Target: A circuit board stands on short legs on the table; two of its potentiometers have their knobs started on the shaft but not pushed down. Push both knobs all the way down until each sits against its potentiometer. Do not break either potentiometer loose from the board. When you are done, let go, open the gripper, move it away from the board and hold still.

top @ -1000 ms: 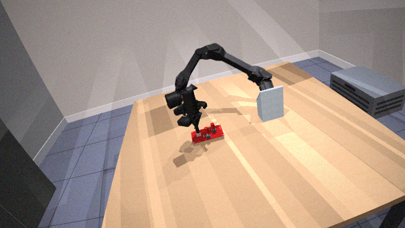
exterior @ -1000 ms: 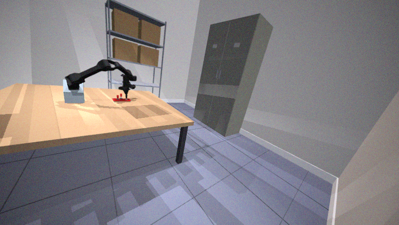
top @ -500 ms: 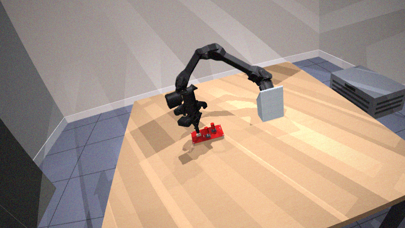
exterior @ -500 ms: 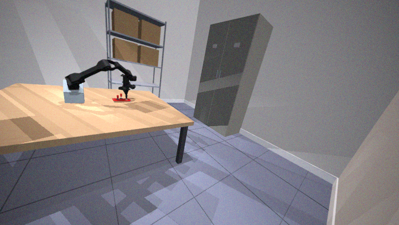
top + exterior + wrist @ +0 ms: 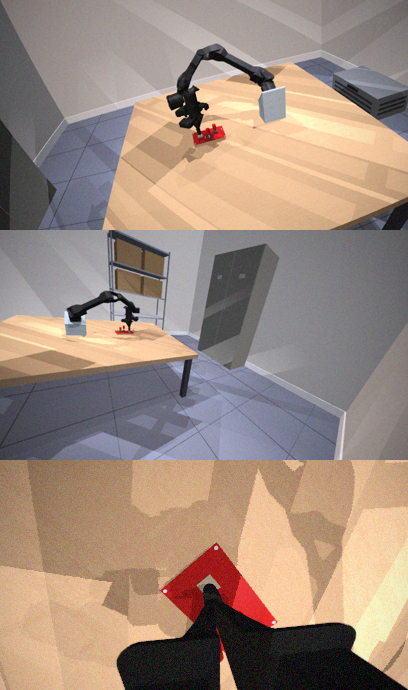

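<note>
Directly beneath closed fingers [image 5: 198, 133]: red circuit board [image 5: 218, 134].

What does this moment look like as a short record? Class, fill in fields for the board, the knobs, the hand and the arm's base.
board: red circuit board on the wooden table
knobs: two red knobs standing tall near the board's middle and far end
hand: hand shut, holding nothing, tips pointing down at a pale square part at the board's near end
wrist view: closed fingers over that pale part
arm base: grey block, apart from the board
</note>
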`<action>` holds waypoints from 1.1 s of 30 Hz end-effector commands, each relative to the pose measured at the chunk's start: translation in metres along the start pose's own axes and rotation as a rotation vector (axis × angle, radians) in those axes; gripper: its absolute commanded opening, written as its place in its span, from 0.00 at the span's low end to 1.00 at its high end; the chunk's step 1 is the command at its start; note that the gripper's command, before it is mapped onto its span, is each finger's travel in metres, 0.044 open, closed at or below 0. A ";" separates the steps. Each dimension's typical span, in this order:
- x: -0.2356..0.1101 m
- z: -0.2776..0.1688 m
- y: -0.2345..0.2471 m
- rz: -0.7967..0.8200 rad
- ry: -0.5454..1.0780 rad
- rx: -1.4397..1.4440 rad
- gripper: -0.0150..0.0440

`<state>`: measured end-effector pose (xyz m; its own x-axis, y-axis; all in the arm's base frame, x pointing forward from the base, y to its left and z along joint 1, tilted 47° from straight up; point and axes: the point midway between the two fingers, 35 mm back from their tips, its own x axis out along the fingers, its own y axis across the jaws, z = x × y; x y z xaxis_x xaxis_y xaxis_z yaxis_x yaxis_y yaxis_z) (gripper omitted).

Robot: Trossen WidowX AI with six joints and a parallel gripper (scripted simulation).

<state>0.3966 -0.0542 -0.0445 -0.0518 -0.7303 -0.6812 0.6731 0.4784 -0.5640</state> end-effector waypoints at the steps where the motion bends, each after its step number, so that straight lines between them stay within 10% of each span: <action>1: 0.021 0.003 -0.002 -0.016 0.017 0.025 0.25; 33: 0.024 0.003 -0.002 -0.016 0.017 0.025 0.25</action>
<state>0.3966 -0.0569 -0.0465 -0.0500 -0.7290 -0.6826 0.6729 0.4805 -0.5624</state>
